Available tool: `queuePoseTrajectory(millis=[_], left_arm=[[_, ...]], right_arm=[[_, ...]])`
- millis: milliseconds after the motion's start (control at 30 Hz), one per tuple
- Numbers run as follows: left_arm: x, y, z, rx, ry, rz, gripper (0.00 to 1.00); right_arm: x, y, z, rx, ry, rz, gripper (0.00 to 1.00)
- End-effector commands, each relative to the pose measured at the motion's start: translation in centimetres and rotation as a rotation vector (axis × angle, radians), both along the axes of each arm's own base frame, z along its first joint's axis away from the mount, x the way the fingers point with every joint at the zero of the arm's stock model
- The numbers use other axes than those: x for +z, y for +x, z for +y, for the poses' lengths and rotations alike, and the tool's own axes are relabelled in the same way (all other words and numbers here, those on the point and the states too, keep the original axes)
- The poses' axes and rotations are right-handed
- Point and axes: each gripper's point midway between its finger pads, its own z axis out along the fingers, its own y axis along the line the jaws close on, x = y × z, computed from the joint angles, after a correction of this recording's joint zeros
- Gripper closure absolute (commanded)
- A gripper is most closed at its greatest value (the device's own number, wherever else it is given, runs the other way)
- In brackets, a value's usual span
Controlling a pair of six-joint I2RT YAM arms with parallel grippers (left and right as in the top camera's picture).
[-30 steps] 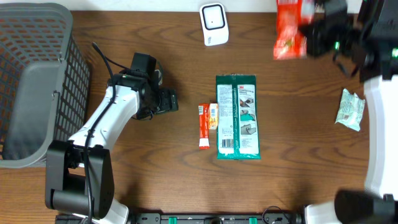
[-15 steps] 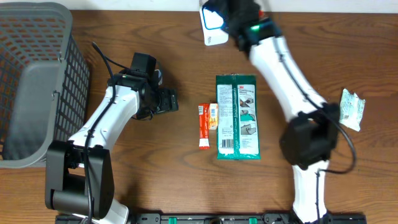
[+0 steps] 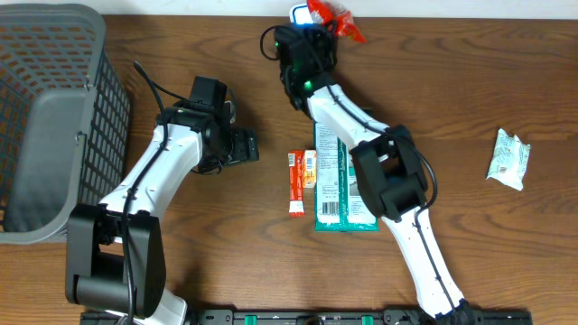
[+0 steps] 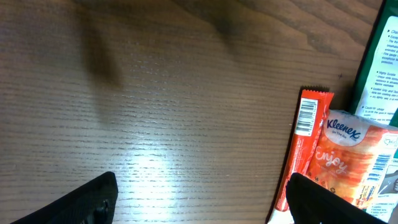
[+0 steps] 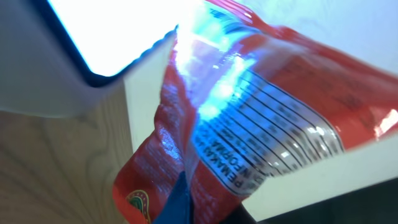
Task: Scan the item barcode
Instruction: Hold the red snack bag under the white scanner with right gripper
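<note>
My right gripper [image 3: 318, 25] is shut on a red snack packet [image 3: 331, 17] at the table's far edge, holding it against the white barcode scanner [image 3: 299, 13]. In the right wrist view the packet [image 5: 249, 124] fills the frame with its printed label lit blue, right beside the scanner [image 5: 56, 74] and its bright window; the gripper [image 5: 214, 214] pinches the packet's lower edge. My left gripper [image 3: 246, 145] hovers open left of centre, nothing between its fingers [image 4: 87, 202]; in its wrist view the gripper [image 4: 202, 208] hangs over bare wood.
A green wipes pack [image 3: 336, 176], an orange stick pack [image 3: 295, 183] and a small Kleenex pack [image 3: 310, 168] lie mid-table, also seen as Kleenex pack [image 4: 348, 155] and stick pack [image 4: 305, 143]. A grey basket [image 3: 54, 117] stands left. A pale green packet [image 3: 508, 159] lies right.
My right arm has swung from the far right corner across to the scanner at the top centre, carrying the red packet. The left arm has not moved.
</note>
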Motion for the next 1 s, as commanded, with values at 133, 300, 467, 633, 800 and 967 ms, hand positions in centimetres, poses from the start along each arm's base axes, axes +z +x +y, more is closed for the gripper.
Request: queuePoseTrajectory(millis=[133, 300, 467, 633, 800, 967], left_arm=[[0.9, 0.3, -0.1, -0.011, -0.011, -0.027, 0.13], [0.9, 0.3, -0.1, -0.011, -0.011, -0.027, 0.13], [0.9, 0.3, -0.1, -0.011, -0.011, -0.027, 0.13], [0.9, 0.3, -0.1, -0.011, -0.011, -0.027, 0.13], [0.9, 0.3, -0.1, -0.011, -0.011, -0.027, 0.13], [0.9, 0.3, -0.1, -0.011, -0.011, -0.027, 0.13]], right_arm=[[-1.1, -1.4, 3.4, 0.05, -0.101, 0.064, 0.99], [-2.0, -2.3, 3.5, 0.046, -0.179, 0.136, 0.99], [-1.6, -2.9, 2.5, 0.01, -0.346, 0.209, 0.99], [-0.1, -2.7, 2.4, -0.002, -0.411, 0.197, 0.99], [1.0, -2.6, 3.3, 0.014, -0.466, 0.189, 0.99], [0.4, -2.9, 3.0, 0.012, -0.496, 0.229, 0.99]])
